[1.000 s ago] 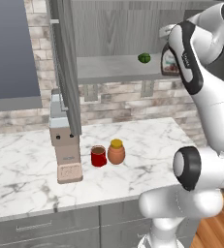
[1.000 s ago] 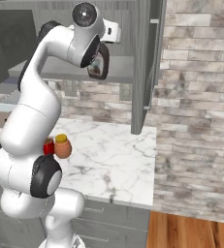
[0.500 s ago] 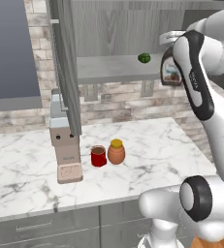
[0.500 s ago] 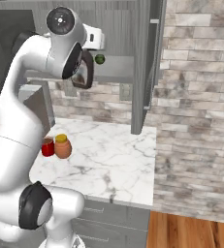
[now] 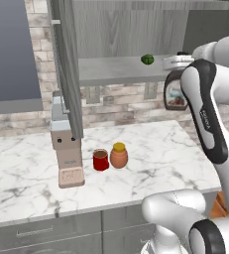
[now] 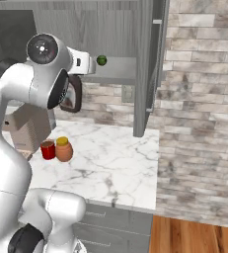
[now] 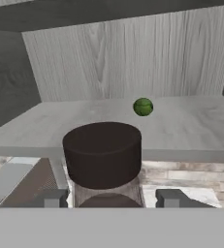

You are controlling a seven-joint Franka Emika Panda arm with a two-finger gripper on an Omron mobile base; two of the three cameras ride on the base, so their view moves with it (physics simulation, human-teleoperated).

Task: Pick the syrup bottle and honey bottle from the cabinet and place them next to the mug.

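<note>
One bottle, the syrup bottle point(image 7: 104, 160), sits clamped between the fingers of the end effector point(image 7: 112, 197), carried in front of the cabinet point(image 5: 131, 74) shelf, above the counter point(image 5: 150, 154). Its place is likely beside the mug point(image 5: 100, 160), where the honey bottle point(image 5: 119, 156) already stands, touching.
</note>
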